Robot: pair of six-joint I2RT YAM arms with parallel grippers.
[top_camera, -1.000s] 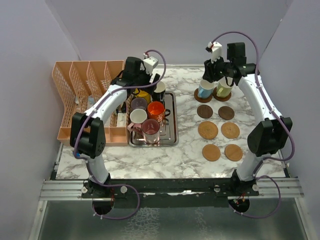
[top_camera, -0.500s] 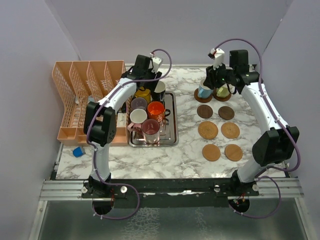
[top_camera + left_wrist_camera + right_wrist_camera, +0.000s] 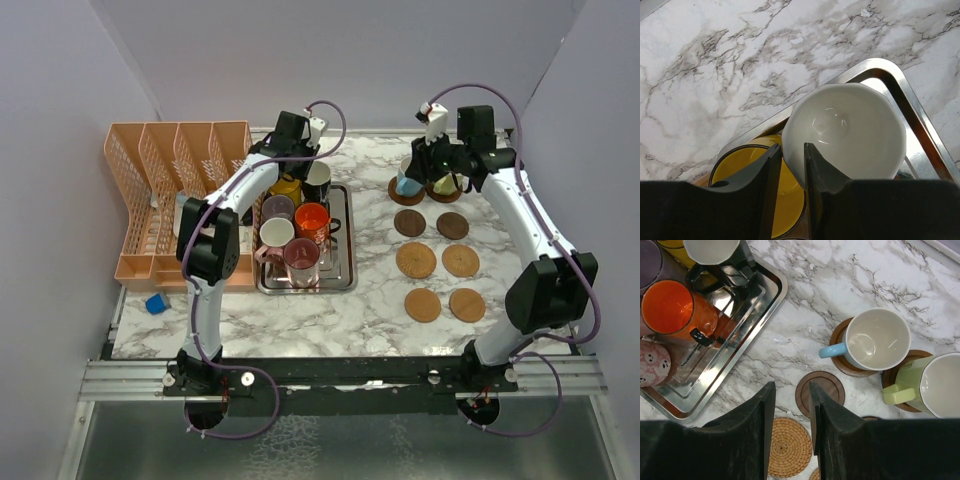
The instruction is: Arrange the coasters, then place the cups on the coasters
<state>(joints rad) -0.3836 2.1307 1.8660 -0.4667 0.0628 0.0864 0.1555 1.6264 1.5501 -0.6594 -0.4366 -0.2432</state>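
Black, white-lined cup (image 3: 850,135): left jaws pinch rim. Right jaws barely parted, empty, above coasters (image 3: 820,390).

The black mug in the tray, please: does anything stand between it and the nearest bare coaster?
Nothing but the tray rim: bare marble lies between the black mug and the dark coaster.

Steel tray (image 3: 343,256), orange mesh rack (image 3: 150,170), blue block (image 3: 155,303), marble tabletop (image 3: 375,300)
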